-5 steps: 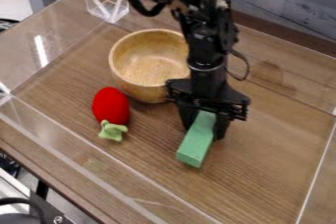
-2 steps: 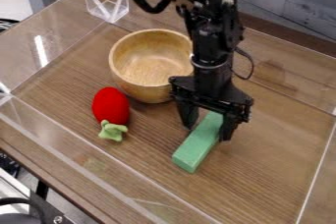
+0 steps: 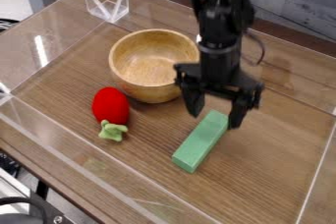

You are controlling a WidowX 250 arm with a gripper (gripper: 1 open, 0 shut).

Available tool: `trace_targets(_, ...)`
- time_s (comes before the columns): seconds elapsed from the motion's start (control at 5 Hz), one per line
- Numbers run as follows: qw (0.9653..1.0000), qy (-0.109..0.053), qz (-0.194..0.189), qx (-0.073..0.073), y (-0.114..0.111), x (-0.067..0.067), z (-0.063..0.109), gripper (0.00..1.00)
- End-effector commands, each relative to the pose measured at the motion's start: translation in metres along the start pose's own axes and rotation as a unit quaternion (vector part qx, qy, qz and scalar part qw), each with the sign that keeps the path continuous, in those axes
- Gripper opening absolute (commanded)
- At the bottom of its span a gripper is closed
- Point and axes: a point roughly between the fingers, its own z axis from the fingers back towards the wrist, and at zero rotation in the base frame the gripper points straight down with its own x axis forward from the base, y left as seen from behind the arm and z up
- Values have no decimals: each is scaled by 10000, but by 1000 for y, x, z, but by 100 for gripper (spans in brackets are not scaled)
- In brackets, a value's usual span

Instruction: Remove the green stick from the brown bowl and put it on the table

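The mint green stick (image 3: 201,140) lies flat on the wood-grain table (image 3: 79,144), to the right of and in front of the brown bowl (image 3: 153,64). The light wooden bowl stands upright at the table's middle and shows nothing inside. My black gripper (image 3: 218,109) hangs pointing down just above the stick's far end, open, with its two fingers spread wide and nothing between them. It does not touch the stick.
A red strawberry-like toy (image 3: 112,110) with green leaves lies left of the stick, in front of the bowl. Low clear acrylic walls (image 3: 315,184) edge the table. A clear folded piece (image 3: 108,4) stands at the back left.
My gripper opened and let go of the green stick, which now lies flat on the table. The gripper then rose above it.
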Motion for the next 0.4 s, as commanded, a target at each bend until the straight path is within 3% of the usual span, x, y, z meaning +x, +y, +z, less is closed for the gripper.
trace_targets(0.0,9988,-455,167,-42,-4,11,44,100)
trace_targets(0.2,9962,-685,539,55,13,10,72,100)
